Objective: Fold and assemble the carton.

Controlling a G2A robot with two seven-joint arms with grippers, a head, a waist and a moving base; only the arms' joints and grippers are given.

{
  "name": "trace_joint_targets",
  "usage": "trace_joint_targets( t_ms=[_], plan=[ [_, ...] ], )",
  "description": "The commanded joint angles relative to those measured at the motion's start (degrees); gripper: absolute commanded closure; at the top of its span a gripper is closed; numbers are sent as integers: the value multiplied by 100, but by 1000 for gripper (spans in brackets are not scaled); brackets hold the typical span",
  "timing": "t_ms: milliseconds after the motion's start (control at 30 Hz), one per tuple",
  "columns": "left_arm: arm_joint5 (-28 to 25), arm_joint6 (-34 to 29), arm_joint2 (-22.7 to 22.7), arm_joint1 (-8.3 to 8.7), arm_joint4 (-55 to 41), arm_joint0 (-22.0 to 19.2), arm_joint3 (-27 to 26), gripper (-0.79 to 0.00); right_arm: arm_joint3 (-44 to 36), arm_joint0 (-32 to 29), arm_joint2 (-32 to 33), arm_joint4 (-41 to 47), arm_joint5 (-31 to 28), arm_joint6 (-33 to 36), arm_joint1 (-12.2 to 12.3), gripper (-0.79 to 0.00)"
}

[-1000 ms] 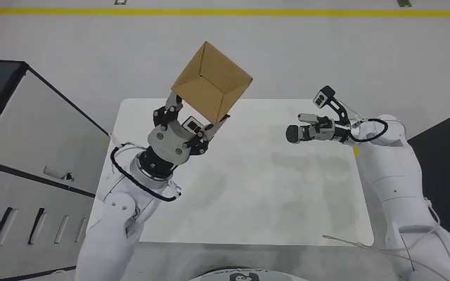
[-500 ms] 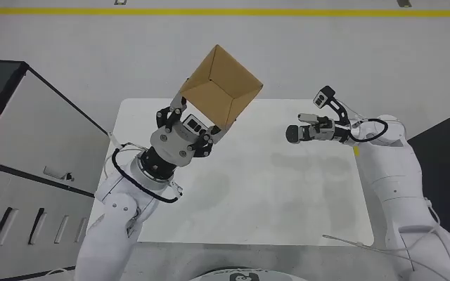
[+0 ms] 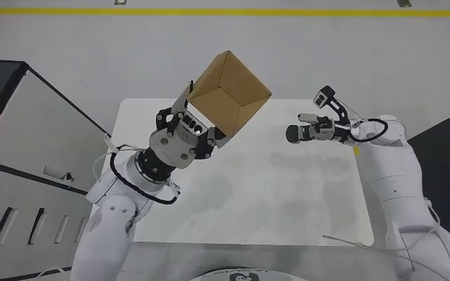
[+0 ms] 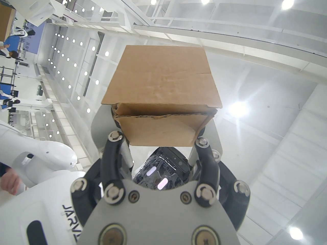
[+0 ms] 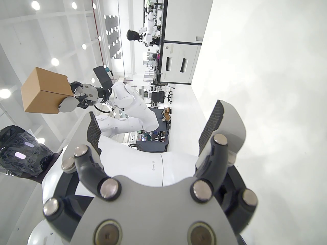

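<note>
White tabletop (image 3: 281,183) stretches beneath both arms. From where I stand, the carton (image 3: 228,88) is up in the air over the tabletop's far edge, at about 12 o'clock, tipped on a corner. It already looks squared up into a box: its walls meet at right angles, and the faces seen from the right wrist view are flat and closed.

The left fingers (image 4: 98,128) are clamped on a short flap at the carton's near end, one on each side, at about 7 o'clock from the box. That end seems to be the unfinished part, since a ragged seam with a dark gap runs across it just above the grip.

The right fingers (image 5: 231,126) are spread wide with nothing between them, well apart from the carton at about 4 o'clock.

My guess is that the forming is mostly done and closing that last end remains. Whether the far end is shut, I cannot tell.
</note>
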Motion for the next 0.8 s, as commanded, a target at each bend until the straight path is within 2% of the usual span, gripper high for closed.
trace_joint_targets(
  t_ms=[0,100,333,567,767],
  plan=[
    [2,2,1,0,1,0,1,0,0,0,0,0,0,0,0,-785],
    [-5,18,-6,3,87,-19,-29,0,0,0,0,0,0,0,0,-785],
    [519,-128,-172,123,2028,-289,-393,0,0,0,0,0,0,0,0,-785],
    [1197,-264,-186,253,3750,-768,-405,0,0,0,0,0,0,0,0,-785],
    [1313,-224,-40,286,4285,-1144,-405,0,0,0,0,0,0,0,0,-785]
  ],
)
